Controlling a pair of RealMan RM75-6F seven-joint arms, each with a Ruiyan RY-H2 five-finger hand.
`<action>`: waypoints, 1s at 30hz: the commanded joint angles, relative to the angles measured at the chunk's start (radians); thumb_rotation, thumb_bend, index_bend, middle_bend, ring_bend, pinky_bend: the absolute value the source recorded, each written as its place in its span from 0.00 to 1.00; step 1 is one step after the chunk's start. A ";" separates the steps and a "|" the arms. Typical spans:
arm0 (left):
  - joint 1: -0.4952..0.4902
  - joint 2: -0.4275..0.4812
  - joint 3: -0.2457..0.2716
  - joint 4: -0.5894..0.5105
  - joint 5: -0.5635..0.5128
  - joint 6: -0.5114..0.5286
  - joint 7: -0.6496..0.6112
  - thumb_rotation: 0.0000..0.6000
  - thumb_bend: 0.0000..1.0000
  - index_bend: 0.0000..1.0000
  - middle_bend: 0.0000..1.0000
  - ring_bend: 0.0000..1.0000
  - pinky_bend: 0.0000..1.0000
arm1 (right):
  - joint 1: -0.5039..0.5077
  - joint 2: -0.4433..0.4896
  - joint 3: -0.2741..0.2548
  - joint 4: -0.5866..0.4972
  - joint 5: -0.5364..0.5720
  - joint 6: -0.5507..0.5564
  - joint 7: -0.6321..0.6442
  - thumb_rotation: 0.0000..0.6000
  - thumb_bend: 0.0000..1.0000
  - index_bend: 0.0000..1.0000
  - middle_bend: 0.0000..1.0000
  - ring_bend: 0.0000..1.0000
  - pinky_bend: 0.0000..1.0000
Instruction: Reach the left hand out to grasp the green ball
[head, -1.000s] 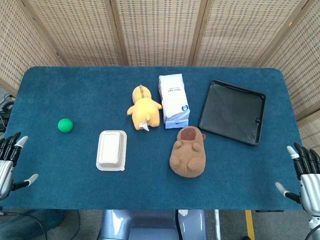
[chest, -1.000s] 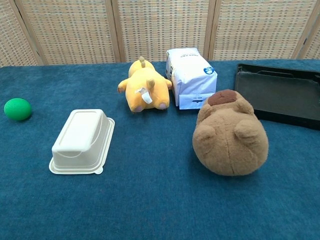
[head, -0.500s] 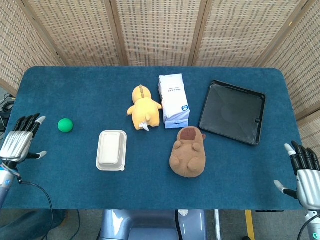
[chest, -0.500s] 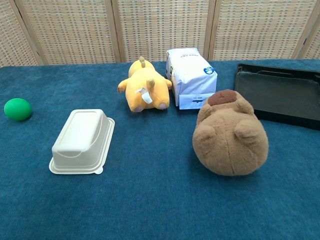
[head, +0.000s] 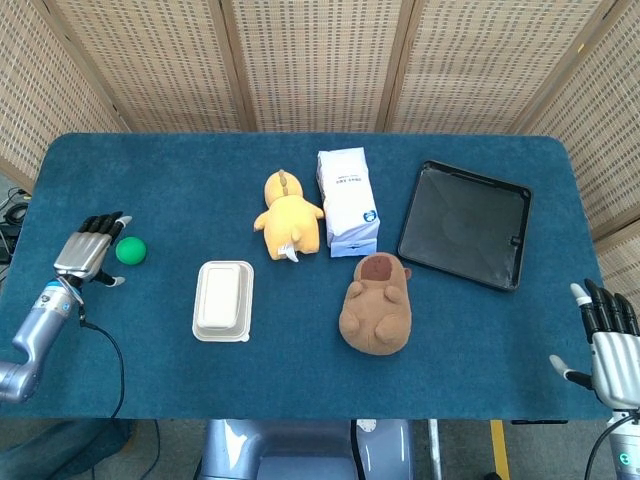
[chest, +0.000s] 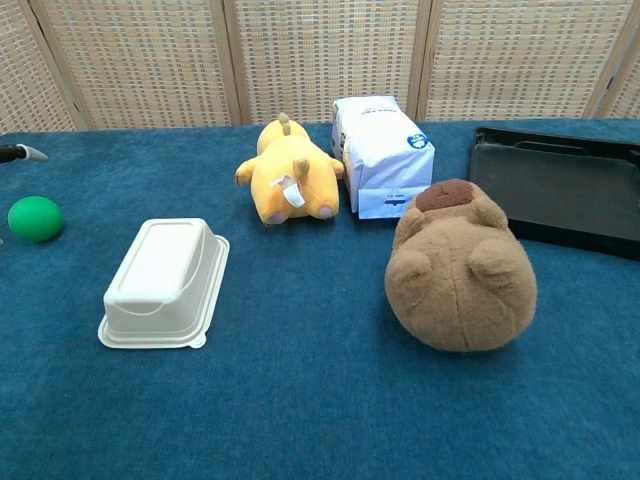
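Observation:
The green ball (head: 130, 250) lies on the blue table near its left edge; the chest view shows the ball (chest: 35, 218) at the far left. My left hand (head: 88, 255) is just left of the ball, fingers spread, holding nothing and very close to it. In the chest view only a fingertip (chest: 22, 153) of that hand pokes in at the left edge above the ball. My right hand (head: 608, 340) hangs off the table's front right corner, fingers spread and empty.
A white lidded box (head: 223, 300) lies right of the ball. Mid-table are a yellow plush (head: 290, 217), a white carton (head: 347, 200) and a brown plush (head: 376, 306). A black tray (head: 465, 223) lies at the right.
My left hand has moved down and forward from the front left corner to just beside the green ball. The right hand has hardly moved.

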 joint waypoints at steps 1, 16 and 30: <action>-0.040 -0.067 0.004 0.091 -0.006 -0.040 -0.015 1.00 0.09 0.00 0.05 0.03 0.09 | 0.002 -0.005 0.000 0.003 0.005 -0.004 -0.005 1.00 0.00 0.00 0.00 0.00 0.00; -0.105 -0.171 0.017 0.287 -0.011 -0.118 -0.065 1.00 0.16 0.29 0.42 0.33 0.36 | 0.013 -0.015 0.015 0.015 0.055 -0.029 -0.010 1.00 0.00 0.00 0.00 0.00 0.00; -0.148 -0.100 -0.038 0.159 -0.023 -0.033 -0.105 1.00 0.19 0.38 0.51 0.42 0.44 | 0.022 -0.016 0.020 0.015 0.075 -0.046 -0.005 1.00 0.00 0.00 0.00 0.00 0.00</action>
